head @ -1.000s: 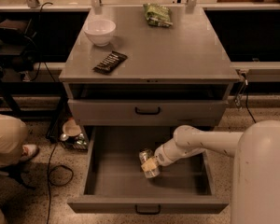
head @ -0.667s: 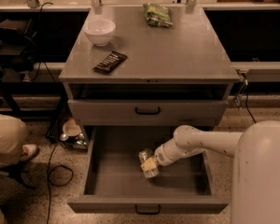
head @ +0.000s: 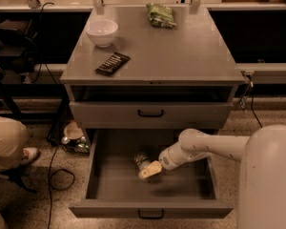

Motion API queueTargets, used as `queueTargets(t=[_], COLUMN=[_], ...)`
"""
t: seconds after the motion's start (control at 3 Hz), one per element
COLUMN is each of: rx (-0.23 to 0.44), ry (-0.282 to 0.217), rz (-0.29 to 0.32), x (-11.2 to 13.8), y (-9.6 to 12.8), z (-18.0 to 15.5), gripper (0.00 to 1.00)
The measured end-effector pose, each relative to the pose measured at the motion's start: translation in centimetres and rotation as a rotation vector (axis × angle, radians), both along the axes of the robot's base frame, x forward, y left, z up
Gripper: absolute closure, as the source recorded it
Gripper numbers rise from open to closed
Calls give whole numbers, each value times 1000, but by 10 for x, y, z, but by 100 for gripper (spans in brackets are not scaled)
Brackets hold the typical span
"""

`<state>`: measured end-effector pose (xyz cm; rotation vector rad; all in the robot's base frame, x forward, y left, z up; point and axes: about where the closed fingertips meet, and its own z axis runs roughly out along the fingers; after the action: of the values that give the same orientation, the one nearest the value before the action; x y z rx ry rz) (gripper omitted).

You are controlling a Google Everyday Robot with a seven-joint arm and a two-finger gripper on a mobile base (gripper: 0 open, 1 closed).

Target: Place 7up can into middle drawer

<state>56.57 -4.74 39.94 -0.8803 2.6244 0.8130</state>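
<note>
The 7up can (head: pixel 142 159), silver with green markings, is inside the open middle drawer (head: pixel 109 185), near the middle of its floor. My gripper (head: pixel 150 170) reaches into the drawer from the right and is right against the can's lower right side. The pale arm (head: pixel 200 144) runs from the gripper to the robot body at lower right. The can rests on the drawer floor.
The drawer above (head: pixel 150 113) is closed, with a black handle. On the cabinet top (head: pixel 190 56) are a white bowl (head: pixel 102 32), a dark snack bar (head: pixel 112 63) and a green snack bag (head: pixel 161 15). A person's leg and shoe (head: pixel 12 144) and cables (head: pixel 55 175) are at the left.
</note>
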Motion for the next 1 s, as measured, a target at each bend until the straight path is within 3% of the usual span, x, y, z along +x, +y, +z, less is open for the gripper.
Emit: queueTargets(t=[0.33, 0.67, 1.0], rx=[0, 12, 64], ry=[0, -27, -107], rz=[0, -81, -205], x=[0, -5, -12], y=[0, -34, -90], z=[0, 14, 51], gripper=[0, 0, 0])
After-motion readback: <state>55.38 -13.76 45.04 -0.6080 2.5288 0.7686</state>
